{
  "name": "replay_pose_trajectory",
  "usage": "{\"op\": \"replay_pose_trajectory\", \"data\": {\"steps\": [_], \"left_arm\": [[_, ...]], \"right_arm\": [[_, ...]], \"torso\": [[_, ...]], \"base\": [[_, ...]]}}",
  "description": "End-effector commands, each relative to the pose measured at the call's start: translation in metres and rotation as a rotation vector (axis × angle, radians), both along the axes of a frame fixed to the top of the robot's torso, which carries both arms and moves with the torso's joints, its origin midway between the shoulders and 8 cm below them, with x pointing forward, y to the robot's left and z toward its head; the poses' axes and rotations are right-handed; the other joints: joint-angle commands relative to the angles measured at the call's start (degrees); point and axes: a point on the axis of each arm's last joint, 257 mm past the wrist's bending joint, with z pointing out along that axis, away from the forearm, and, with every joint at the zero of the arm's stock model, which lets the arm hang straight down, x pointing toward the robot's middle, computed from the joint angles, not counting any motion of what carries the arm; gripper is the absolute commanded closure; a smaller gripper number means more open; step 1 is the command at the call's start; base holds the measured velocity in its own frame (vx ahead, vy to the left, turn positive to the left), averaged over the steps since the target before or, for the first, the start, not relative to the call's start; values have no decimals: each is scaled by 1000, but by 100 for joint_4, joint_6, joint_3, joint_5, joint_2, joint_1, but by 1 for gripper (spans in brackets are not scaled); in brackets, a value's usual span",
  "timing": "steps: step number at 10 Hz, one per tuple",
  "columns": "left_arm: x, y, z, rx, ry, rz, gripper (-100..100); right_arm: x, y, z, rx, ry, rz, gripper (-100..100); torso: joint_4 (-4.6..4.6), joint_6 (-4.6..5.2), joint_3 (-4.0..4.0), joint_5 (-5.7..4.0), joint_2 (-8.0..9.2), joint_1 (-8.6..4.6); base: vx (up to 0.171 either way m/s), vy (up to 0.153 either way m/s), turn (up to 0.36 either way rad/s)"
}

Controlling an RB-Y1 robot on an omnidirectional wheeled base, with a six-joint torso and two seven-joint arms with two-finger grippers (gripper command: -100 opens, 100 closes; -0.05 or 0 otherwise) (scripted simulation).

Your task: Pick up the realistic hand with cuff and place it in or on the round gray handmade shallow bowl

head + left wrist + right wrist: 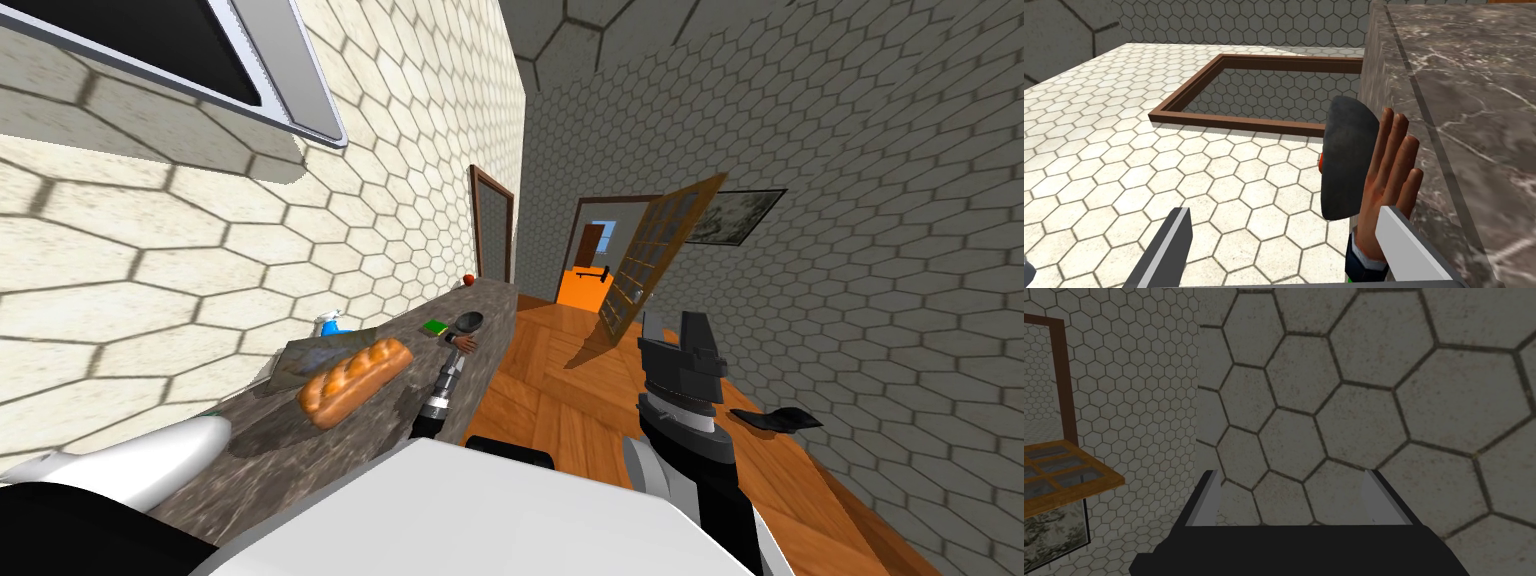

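Note:
The flesh-coloured hand with a dark cuff (465, 343) lies on the dark marble counter (250, 440), just short of the round dark grey shallow bowl (470, 322). My left gripper (453, 360) reaches along the counter to the hand's cuff end. In the left wrist view the hand (1386, 175) rests flat on the counter (1464, 100), pressed against the inner side of one finger (1404, 240), and the bowl (1346, 160) sits directly beyond its fingertips. The left gripper (1284, 235) is open. My right gripper (680, 335) hangs over the wooden floor, also open (1291, 498).
On the counter nearer me lie a bread loaf (355, 380) on a grey sheet, a blue spray bottle (330, 323), a green item (434, 327) and a white rounded object (150, 465). A red fruit (468, 280) sits at the far end. A wooden door (650, 260) stands open.

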Motion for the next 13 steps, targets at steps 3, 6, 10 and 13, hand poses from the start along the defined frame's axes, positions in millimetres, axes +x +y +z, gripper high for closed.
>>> {"op": "replay_pose_trajectory", "data": {"steps": [3,6,10,13], "left_arm": [[-5,0,-21,-8,21,5,-100],[-9,0,-34,-17,34,10,-100],[-15,-3,-52,-34,53,18,-100],[-18,-7,-61,-54,58,26,-100]], "right_arm": [[0,0,0,0,0,0,0],[0,0,0,0,0,0,0],[0,0,0,0,0,0,0],[0,0,0,0,0,0,0]], "torso": [[-1,0,-3,0,-5,2],[-1,0,-2,0,-4,0],[-2,0,-6,0,-9,1],[-3,0,-9,0,-16,2]], "base": [[48,13,9],[48,6,12],[60,10,16],[71,14,23]]}}
